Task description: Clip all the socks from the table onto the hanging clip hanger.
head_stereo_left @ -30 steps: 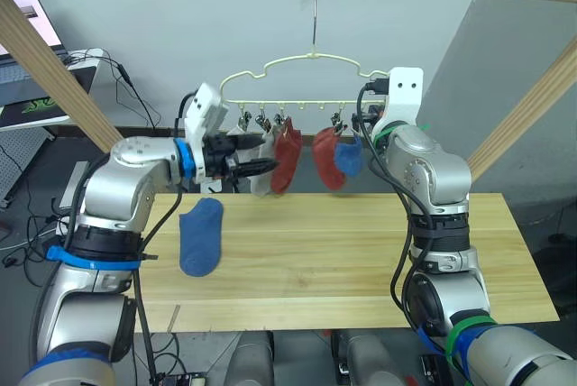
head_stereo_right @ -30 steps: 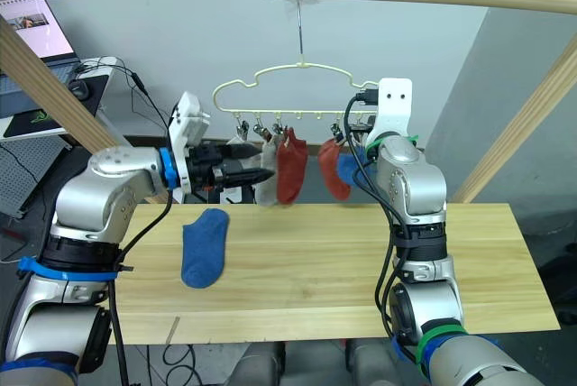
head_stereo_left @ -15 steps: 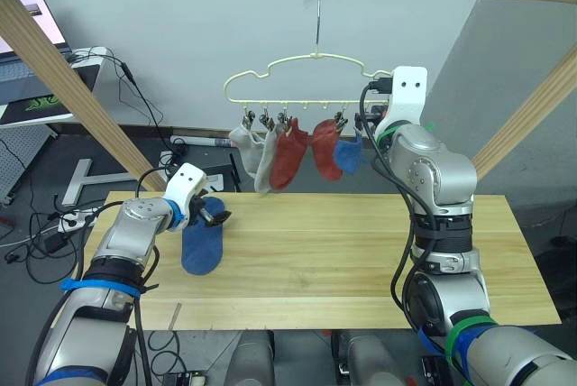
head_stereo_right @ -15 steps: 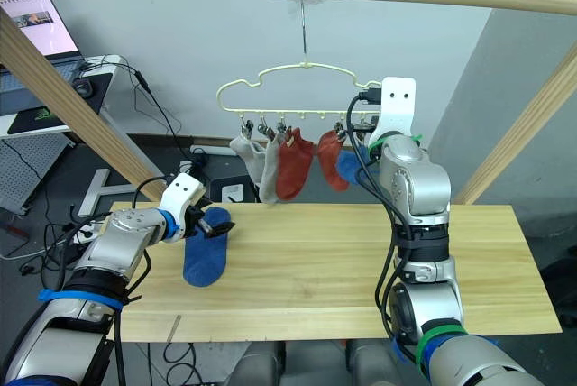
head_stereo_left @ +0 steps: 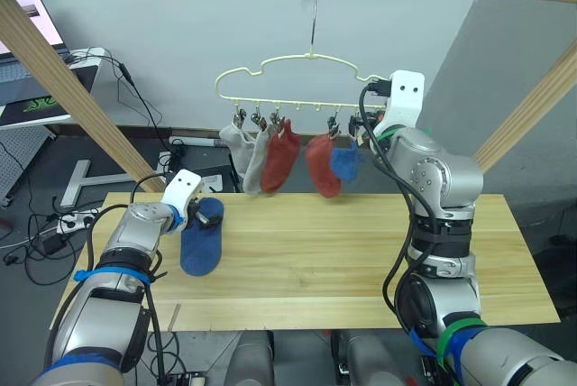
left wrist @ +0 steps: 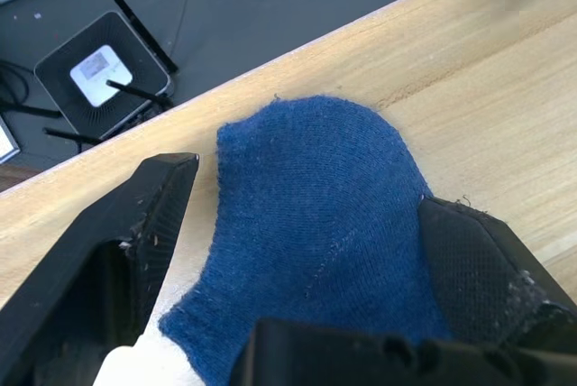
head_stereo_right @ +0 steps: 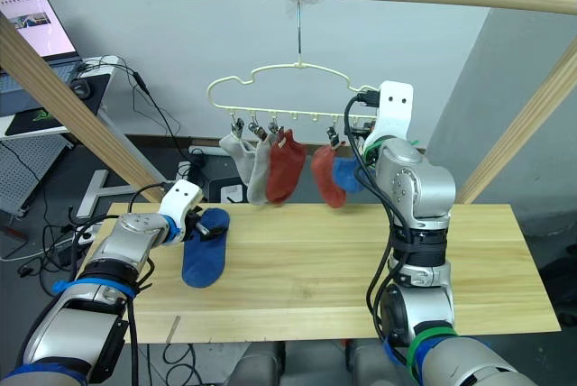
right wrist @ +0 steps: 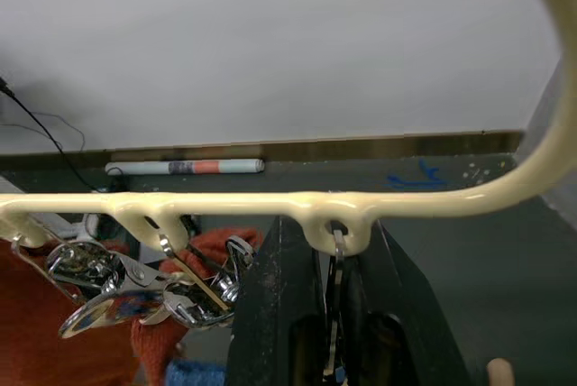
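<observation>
The left gripper [left wrist: 306, 251] is straddling the blue sock [left wrist: 315, 224] on the desk [left wrist: 487, 106], jaws released; the right gripper [right wrist: 335, 314], jaws clenched, is gripping a hanger [right wrist: 270, 201] clip.

I see the light wood bench [head_stereo_left: 361, 251] across the lower frame; one blue sock [head_stereo_left: 202, 234] lies flat at its left end.
</observation>
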Tool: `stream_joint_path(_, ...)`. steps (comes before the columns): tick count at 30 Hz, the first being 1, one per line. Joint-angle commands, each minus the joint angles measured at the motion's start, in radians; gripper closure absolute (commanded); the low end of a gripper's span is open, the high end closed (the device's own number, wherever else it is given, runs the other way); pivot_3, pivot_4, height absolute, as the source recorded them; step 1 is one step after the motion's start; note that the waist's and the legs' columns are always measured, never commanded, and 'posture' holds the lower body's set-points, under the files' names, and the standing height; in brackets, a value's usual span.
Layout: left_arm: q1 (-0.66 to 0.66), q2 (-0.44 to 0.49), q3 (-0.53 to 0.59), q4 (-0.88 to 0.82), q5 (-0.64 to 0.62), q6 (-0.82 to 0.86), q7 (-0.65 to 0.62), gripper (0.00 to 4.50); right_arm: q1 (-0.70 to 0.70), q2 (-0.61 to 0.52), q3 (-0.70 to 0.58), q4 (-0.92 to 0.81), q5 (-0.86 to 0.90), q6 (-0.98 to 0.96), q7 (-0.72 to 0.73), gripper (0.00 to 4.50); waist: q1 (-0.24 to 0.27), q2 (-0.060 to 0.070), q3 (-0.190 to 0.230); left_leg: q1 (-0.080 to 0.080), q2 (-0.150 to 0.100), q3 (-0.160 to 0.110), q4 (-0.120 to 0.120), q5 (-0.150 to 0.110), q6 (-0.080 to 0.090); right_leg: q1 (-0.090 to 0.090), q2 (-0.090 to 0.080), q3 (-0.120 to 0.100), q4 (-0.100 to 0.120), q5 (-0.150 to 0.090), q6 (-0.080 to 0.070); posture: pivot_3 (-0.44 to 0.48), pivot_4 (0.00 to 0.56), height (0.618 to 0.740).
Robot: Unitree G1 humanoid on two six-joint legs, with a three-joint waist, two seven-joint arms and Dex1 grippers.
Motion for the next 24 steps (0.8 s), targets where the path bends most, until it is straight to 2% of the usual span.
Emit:
stream_joint_path(1,-0.012,-0.009,0.009,0.027,0.004,0.016,-0.006,0.07,-0.036,0.014,-0.041,-0.049,0.032,0.015,-0.017,4.50,0.000,0.000,0.000,0.000,0.000,0.000,0.000,0.000,0.000,0.000,0.000,0.000,0.000,0.000,0.000,0.071,0.202,0.740)
stream_joint_path(11,-0.019,-0.013,-0.020,0.079,0.042,0.065,-0.024,0.07,-0.039,0.012,-0.046,-0.057,0.045,0.026,-0.033,4.50,-0.002,0.000,0.000,0.001,0.000,0.000,0.000,0.000,0.000,0.000,0.000,0.000,0.001,0.000,0.000,0.060,0.203,0.740)
stream_joint_path(14,-0.014,-0.011,-0.022,0.074,0.043,0.077,-0.034,0.65,-0.038,0.011,-0.042,-0.058,0.046,0.025,-0.034,4.50,-0.002,0.000,0.000,0.001,0.000,0.000,0.000,0.000,0.000,0.000,0.000,0.000,0.001,0.000,0.000,0.062,0.205,0.740)
stream_joint_path(24,-0.010,-0.006,-0.024,0.071,0.044,0.083,-0.034,3.47,-0.038,0.005,-0.034,-0.054,0.044,0.018,-0.033,4.50,-0.004,0.000,0.000,0.004,0.000,0.000,0.000,0.000,0.000,0.002,0.000,0.001,0.004,0.000,0.000,0.064,0.203,0.740)
